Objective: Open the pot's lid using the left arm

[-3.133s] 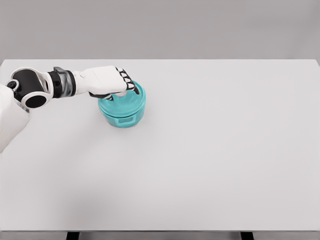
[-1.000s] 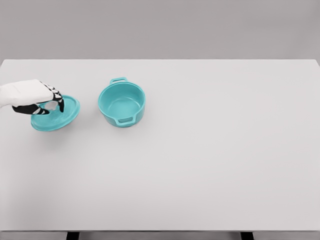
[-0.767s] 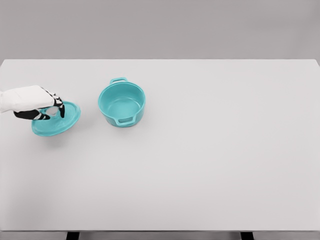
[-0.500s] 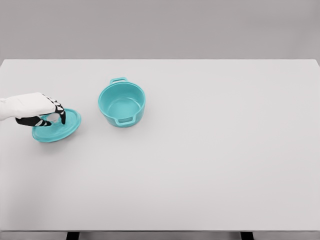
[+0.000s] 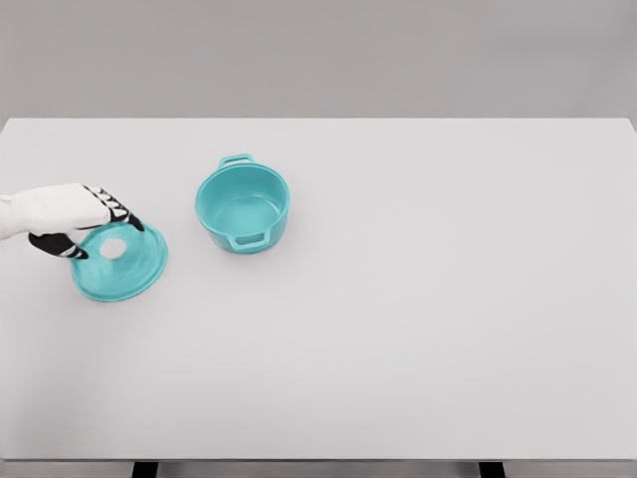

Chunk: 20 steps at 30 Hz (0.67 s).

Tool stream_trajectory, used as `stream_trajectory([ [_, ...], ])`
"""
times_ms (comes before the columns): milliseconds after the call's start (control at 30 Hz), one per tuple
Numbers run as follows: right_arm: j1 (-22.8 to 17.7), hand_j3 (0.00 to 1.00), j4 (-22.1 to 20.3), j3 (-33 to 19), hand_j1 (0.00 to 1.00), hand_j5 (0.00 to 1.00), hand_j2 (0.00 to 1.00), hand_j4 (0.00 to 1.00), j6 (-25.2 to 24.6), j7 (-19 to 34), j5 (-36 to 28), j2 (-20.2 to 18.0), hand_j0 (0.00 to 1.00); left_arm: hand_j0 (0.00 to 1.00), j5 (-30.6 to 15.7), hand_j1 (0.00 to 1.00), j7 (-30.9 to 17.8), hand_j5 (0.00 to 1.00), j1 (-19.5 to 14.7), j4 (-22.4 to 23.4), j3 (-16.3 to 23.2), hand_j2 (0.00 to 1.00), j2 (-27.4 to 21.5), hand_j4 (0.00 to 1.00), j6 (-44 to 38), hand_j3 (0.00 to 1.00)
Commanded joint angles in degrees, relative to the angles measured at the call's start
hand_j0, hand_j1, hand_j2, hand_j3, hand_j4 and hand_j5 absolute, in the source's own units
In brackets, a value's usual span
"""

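Note:
The teal pot (image 5: 243, 207) stands open on the white table (image 5: 418, 299), its inside bare and a handle at front and back. Its teal lid (image 5: 121, 264) lies flat on the table to the pot's left, its pale knob facing up. My left hand (image 5: 92, 224) hovers over the lid's upper left edge with the fingers spread apart, no longer around the knob. The right arm is not in view.
The table's left edge runs close to the lid and my hand. A grey wall stands behind the table's far edge.
The lid came down onto the table and settled flat. My left hand let go of the knob and its fingers spread open. The pot stayed put.

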<state>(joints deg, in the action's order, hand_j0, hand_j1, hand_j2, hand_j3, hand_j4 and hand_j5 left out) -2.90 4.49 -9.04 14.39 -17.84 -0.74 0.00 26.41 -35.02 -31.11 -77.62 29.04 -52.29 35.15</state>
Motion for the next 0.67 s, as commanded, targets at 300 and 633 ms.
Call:
stream_trajectory([
  [300,0.0,1.0,0.0,0.0,1.0,1.0,1.0,1.0,0.0,0.0,-0.1,0.0,1.0,1.0,-3.1,1.0,0.0,1.0,-0.1,1.2,-16.4,1.0,7.7,1.0,-0.2,1.0],
  [633,0.0,1.0,0.0,0.0,1.0,1.0,1.0,1.0,0.0,0.0,-0.1,0.0,1.0,1.0,-3.0,1.0,0.0,1.0,-0.2,0.9,-17.1,1.0,10.5,1.0,-0.2,1.0],
])
